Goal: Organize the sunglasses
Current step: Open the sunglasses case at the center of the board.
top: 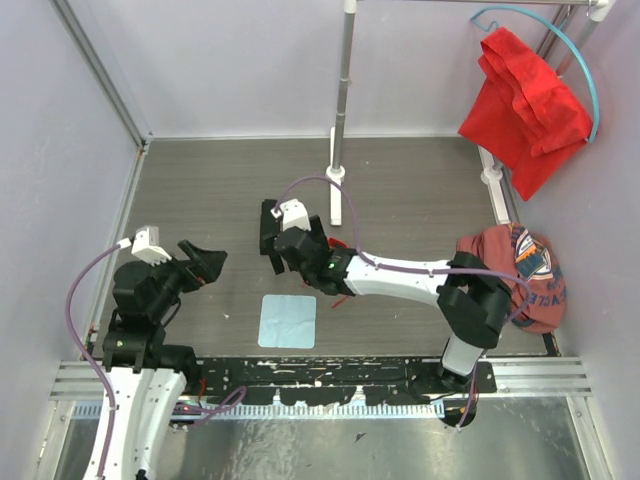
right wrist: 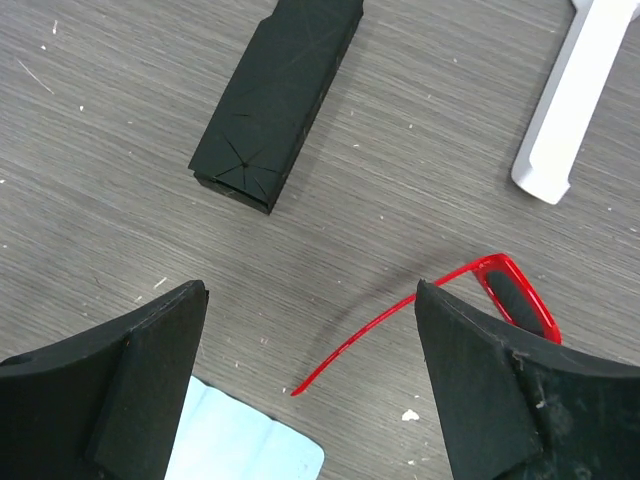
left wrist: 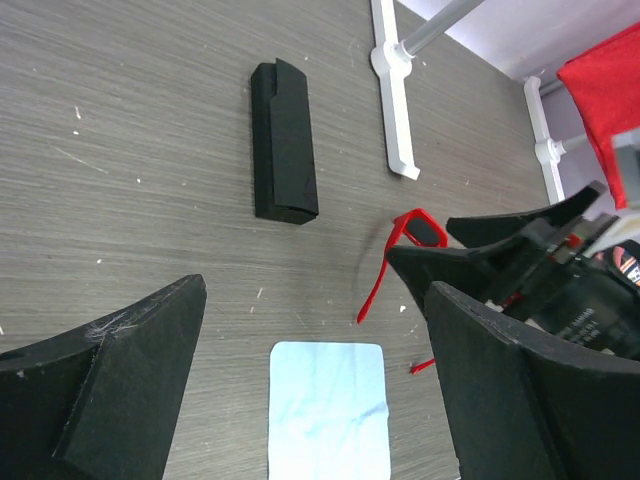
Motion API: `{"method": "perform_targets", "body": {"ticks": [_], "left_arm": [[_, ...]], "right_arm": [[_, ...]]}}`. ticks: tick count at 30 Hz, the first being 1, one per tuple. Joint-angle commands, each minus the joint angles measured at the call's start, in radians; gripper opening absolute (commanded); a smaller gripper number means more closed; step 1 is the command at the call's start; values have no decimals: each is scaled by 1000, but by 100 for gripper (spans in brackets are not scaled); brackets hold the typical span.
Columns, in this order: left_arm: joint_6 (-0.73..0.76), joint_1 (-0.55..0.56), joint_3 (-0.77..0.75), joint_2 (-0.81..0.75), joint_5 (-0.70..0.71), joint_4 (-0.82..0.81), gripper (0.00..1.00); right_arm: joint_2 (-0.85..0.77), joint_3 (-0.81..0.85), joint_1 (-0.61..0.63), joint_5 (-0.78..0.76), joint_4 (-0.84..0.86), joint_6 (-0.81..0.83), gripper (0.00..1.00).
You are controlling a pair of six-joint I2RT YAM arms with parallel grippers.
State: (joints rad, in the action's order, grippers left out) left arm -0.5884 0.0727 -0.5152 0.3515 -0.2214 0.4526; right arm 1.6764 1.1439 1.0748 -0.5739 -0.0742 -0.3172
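My right end effector (right wrist: 308, 300) hangs open over the thin red-framed, dark-lensed sunglasses (right wrist: 512, 292) lying on the grey desk (right wrist: 100, 150) near the black oblong case (right wrist: 275, 100), left end effector (top: 205, 262) open too, and I fear an off-centre pinch bending a slim arm.

Sunglasses (right wrist: 512, 300): the near half is covered by a finger of the right end effector (right wrist: 310, 292) in both wrist views; from above, only red slivers are seen beside the right arm (top: 400, 275). Pale blue cloth (right wrist: 240, 445) is cut by the lower edge of both wrist views. Black case (right wrist: 280, 90) is cut by the upper edge in the right wrist view.
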Motion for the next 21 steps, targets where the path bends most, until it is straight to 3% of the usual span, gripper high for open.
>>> {"method": "perform_targets", "body": {"ticks": [1,13,21], "left_arm": [[21,-3,-37,-43,28,47,98],[2,-4,-40,-81,52,67,98],[-6,-3,-48,-109,70,89,98]], "right_arm": [[30,88,1,21,71,-14,91],[310,402,1,-49,-76,-162,92],[446,549,-12,-94,-139,-163,93]]}}
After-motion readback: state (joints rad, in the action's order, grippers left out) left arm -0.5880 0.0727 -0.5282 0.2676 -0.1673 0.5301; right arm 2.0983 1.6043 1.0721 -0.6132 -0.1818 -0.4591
